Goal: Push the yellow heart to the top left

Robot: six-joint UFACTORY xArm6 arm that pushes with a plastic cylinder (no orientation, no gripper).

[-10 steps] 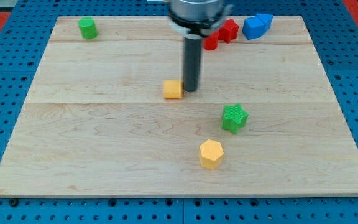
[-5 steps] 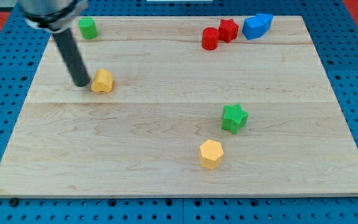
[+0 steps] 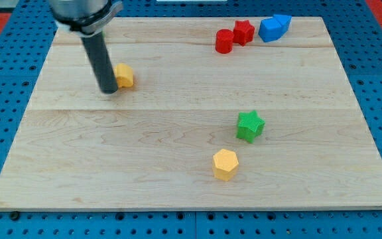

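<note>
yellow heart [image 3: 123,75] touches my tip [image 3: 109,91] at its left.

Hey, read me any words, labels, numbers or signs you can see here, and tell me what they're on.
None: no text, number or sign shows anywhere.
The board is bare wood.
The yellow heart, beside my tip, is unmarked.
The yellow hexagon, green star, red blocks and blue blocks are unmarked.
</note>
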